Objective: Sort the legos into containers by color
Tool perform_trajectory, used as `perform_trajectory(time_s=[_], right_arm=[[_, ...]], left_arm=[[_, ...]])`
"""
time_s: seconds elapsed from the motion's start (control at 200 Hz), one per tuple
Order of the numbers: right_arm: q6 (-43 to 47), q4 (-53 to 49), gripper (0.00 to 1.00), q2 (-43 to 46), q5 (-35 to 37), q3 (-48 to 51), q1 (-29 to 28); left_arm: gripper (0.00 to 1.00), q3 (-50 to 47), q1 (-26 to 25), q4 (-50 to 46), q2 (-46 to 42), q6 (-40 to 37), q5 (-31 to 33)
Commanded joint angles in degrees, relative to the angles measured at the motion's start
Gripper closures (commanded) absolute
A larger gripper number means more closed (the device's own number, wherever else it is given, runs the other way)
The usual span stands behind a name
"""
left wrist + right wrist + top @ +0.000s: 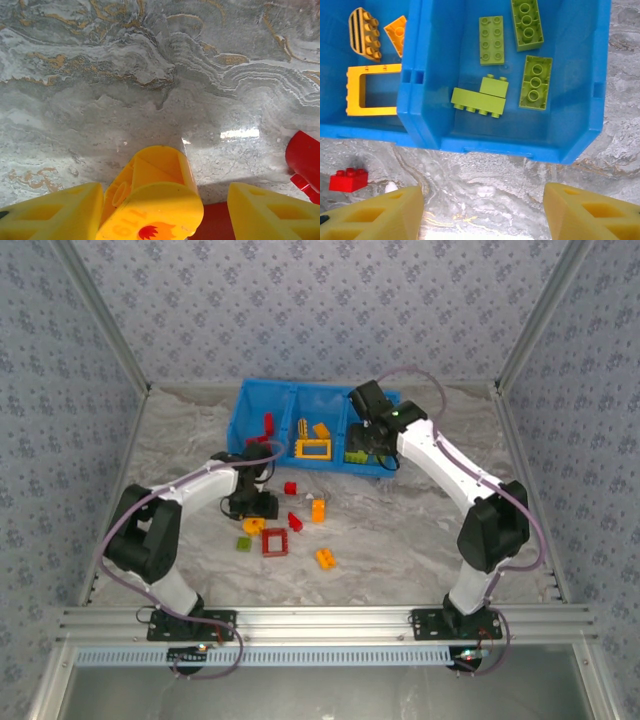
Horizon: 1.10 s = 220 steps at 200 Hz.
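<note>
My left gripper (250,508) is down on the table among the loose legos. In the left wrist view its jaws straddle a yellow brick (150,195) printed with a flame mark. The brick lies against the left finger (50,215), and a gap remains before the right finger (272,212). My right gripper (368,445) hangs open and empty at the near wall of the blue bin (243,425). Its right compartment holds several green bricks (492,95). The middle one holds a yellow frame (370,90), and red pieces (268,425) sit in the left one.
Loose on the table lie a red frame (275,542), a green brick (243,543), red bricks (290,488), an orange brick (318,510) and a yellow one (326,558). A red brick (348,180) sits just before the bin. Patterned walls enclose the table.
</note>
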State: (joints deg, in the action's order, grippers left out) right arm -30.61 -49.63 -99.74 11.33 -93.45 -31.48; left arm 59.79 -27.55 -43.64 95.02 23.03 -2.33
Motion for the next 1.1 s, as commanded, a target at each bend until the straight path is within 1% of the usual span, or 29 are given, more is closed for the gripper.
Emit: perform_trajectory(time_s=[0.0, 0.08, 0.305, 0.36, 0.485, 0.535, 0.6, 0.705, 0.819, 0.914, 1.014, 1.094], right_arm=[[-1.1, -0.4, 0.33, 3.1, -0.1, 0.3, -0.9], [-1.2, -0.7, 0.33, 3.2, -0.2, 0.3, -1.2], [-1.4, -0.7, 0.33, 3.2, -0.3, 0.2, -1.4], [-1.5, -0.8, 0.33, 3.2, -0.4, 0.1, -1.4], [-1.4, -0.9, 0.33, 3.2, -0.3, 0.2, -1.5], [-1.4, -1.0, 0.33, 3.5, -0.3, 0.5, -1.5], [-1.0, -0.5, 0.33, 4.4, -0.4, 1.6, -1.6], [0.4, 3.4, 0.33, 8.7, -1.9, 6.2, -1.6], [2.9, 11.3, 0.33, 16.1, -4.4, 16.6, -2.2], [3.5, 12.7, 0.34, 20.2, -5.6, 21.8, -2.1], [3.8, 11.8, 0.34, 22.7, -5.8, 23.4, -2.1], [3.7, 11.3, 0.33, 24.3, -5.9, 24.3, -1.9]], left_arm=[[0.37, -0.4, -0.4, -1.6, 1.9, -0.6, -0.3], [0.41, -0.5, -0.4, -1.8, 2.1, -0.2, 0.2], [0.41, -1.7, -1.3, -2.1, 2.1, -0.3, 0.9], [0.45, -1.9, -1.3, -2.0, 2.0, -0.3, 1.5], [0.57, -0.9, -1.3, -2.1, 0.8, -0.1, 2.4], [0.59, -0.2, -1.4, -2.6, 0.0, -0.1, 3.3], [0.59, 2.1, -1.4, -4.1, -0.8, -0.2, 4.4], [0.59, 9.8, -1.4, -6.8, -1.6, 0.0, 4.6], [0.60, 21.3, -1.7, -7.9, 1.1, 1.1, 4.0], [0.60, 32.5, -2.7, -8.7, 6.3, 1.7, 4.2], [0.60, 44.7, -3.5, -8.7, 13.2, 2.1, 4.8], [0.60, 54.4, -3.7, -9.2, 20.5, 3.0, 5.2]])
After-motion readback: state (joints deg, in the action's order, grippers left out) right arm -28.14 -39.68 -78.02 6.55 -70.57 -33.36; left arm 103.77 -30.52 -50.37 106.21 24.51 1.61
